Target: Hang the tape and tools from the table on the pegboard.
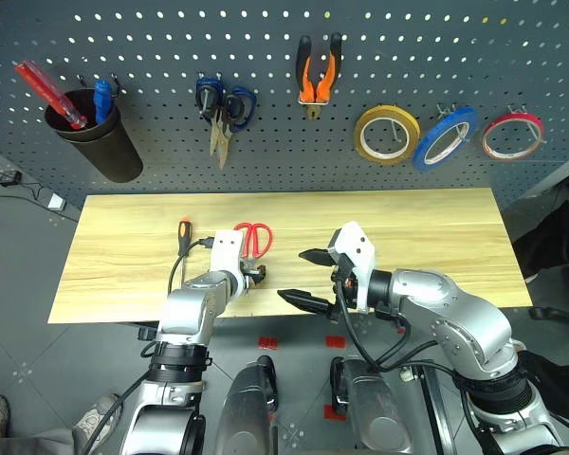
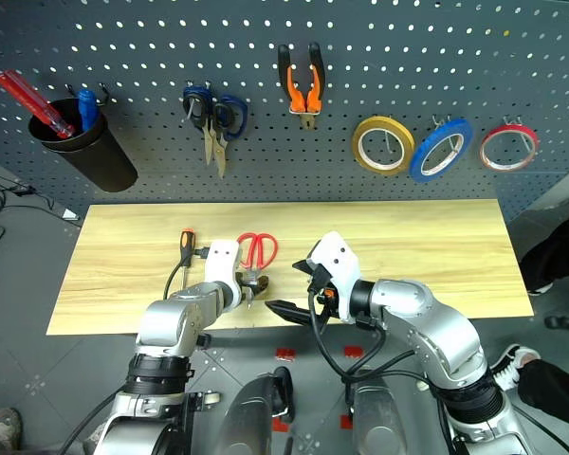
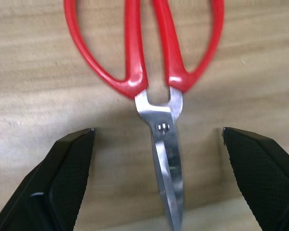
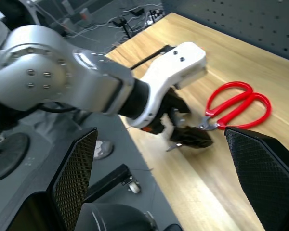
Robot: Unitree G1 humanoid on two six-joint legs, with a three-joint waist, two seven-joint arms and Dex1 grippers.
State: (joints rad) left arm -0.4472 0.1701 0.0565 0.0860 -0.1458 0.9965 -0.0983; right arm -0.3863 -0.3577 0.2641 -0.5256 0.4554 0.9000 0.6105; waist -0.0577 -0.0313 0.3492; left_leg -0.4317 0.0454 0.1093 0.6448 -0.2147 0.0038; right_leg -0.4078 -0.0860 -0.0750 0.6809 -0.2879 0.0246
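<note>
The red-handled scissors (image 1: 256,237) lie flat on the table (image 1: 436,246), handles toward the pegboard (image 1: 284,38). My left gripper (image 3: 157,131) is open and tilted down over them, with the blades (image 3: 167,163) between its fingers and not gripped. The screwdriver (image 1: 183,234) lies just left of that hand. My right gripper (image 1: 305,277) hovers open and empty near the table's front edge, right of the scissors. On the pegboard hang the orange-and-black pliers (image 1: 319,78) and the blue tape (image 1: 446,137).
On the pegboard a black cup (image 1: 97,137) holds red and blue-handled tools at the left. Dark blue scissors (image 1: 224,109) hang beside the pliers. A yellow tape roll (image 1: 386,135) and a red tape roll (image 1: 512,136) flank the blue tape.
</note>
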